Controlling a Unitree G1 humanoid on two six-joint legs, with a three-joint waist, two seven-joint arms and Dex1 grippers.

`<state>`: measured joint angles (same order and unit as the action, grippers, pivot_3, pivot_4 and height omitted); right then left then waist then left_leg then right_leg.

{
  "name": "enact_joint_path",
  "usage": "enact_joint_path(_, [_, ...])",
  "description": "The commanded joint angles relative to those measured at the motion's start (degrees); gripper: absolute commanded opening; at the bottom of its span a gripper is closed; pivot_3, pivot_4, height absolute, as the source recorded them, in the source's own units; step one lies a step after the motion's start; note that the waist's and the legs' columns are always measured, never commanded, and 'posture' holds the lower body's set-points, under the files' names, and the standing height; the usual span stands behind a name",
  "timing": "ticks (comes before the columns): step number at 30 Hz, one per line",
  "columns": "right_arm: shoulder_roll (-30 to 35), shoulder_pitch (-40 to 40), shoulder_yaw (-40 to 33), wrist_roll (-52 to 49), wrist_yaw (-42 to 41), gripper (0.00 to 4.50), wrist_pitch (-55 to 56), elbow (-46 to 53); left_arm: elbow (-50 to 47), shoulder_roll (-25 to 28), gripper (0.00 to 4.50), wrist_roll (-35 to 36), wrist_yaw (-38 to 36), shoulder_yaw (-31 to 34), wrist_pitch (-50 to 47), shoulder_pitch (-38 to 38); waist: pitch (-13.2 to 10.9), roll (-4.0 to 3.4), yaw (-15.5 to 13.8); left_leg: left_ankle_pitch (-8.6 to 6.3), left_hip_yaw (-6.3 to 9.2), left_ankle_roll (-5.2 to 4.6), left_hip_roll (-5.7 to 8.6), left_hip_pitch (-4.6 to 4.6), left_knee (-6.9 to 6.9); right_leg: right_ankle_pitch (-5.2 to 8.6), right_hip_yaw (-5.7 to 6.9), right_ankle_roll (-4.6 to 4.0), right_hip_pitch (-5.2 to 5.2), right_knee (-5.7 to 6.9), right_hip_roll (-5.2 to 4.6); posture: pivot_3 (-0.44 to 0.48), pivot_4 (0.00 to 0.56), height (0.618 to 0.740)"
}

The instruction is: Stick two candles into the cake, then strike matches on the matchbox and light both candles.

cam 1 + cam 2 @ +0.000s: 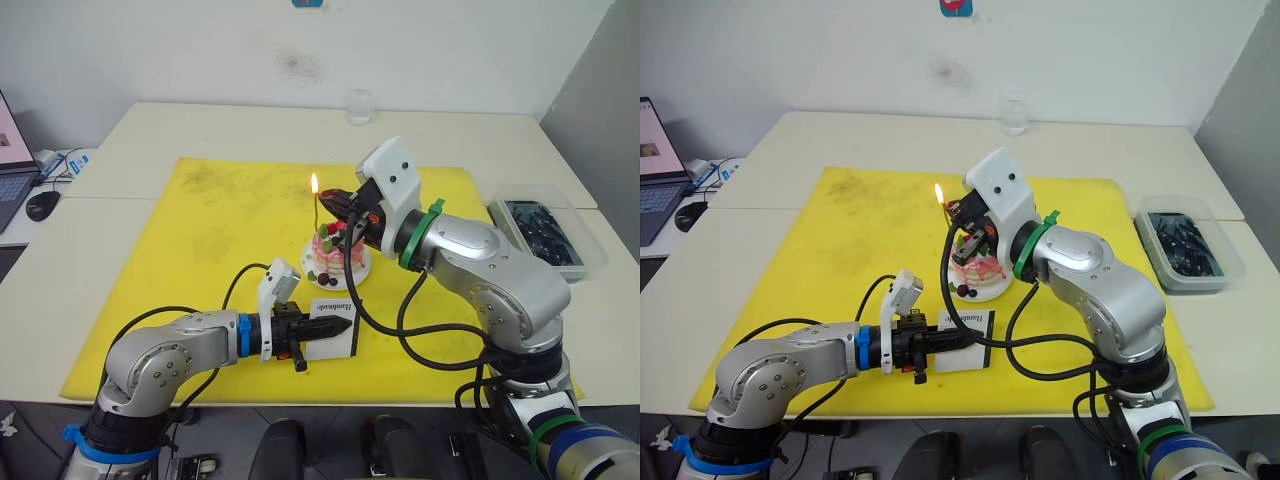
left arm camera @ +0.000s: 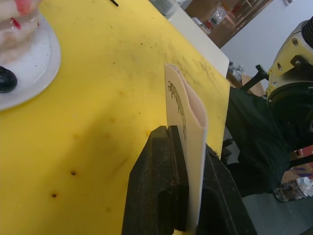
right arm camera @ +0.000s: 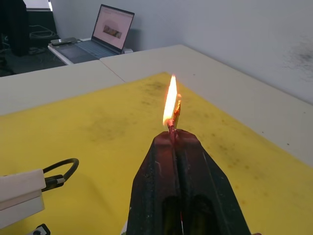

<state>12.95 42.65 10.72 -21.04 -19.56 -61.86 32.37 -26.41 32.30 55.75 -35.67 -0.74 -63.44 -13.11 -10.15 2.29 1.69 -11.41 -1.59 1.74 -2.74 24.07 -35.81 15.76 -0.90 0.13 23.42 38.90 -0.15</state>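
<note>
The pink-and-white cake (image 1: 337,258) sits on its small white plate in the middle of the yellow mat (image 1: 200,250). One thin golden candle (image 1: 317,215) stands in the cake with a flame (image 1: 314,183) at its top. My right gripper (image 1: 332,205) hovers just right of that flame. In the right wrist view it (image 3: 175,134) is shut on a short burning match (image 3: 172,125). Closer to me, my left gripper (image 1: 318,329) is shut on the white matchbox (image 1: 335,325). The matchbox (image 2: 186,122) is held above the mat, its lettering showing.
A clear glass (image 1: 359,105) stands at the table's far edge. A clear plastic bin (image 1: 545,235) with dark items lies off the mat to the right. A laptop (image 1: 8,170) and a mouse (image 1: 42,205) are at the far left.
</note>
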Motion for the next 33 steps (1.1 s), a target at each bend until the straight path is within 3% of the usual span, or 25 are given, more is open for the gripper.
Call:
enact_joint_path(1, [0.26,-0.08,-0.92,-0.96,0.03,0.05,-0.06,2.56,-0.84,-0.22,0.00,0.40,-0.59,0.11,0.88,-0.20,0.00,0.00,0.00,0.00,0.00,0.00,0.00,0.00,0.00,0.00,0.00,0.00,0.00,0.00,0.00,0.000,0.150,0.740])
enact_joint_path(33, [3.50,-0.53,-1.98,-3.55,-0.99,0.05,-1.28,4.54,-0.62,-0.80,0.00,0.11,-0.57,-0.08,1.06,-0.19,0.00,0.00,0.00,0.00,0.01,0.00,0.00,0.15,0.00,0.00,0.02,0.00,0.14,-0.01,0.00,0.000,0.150,0.740])
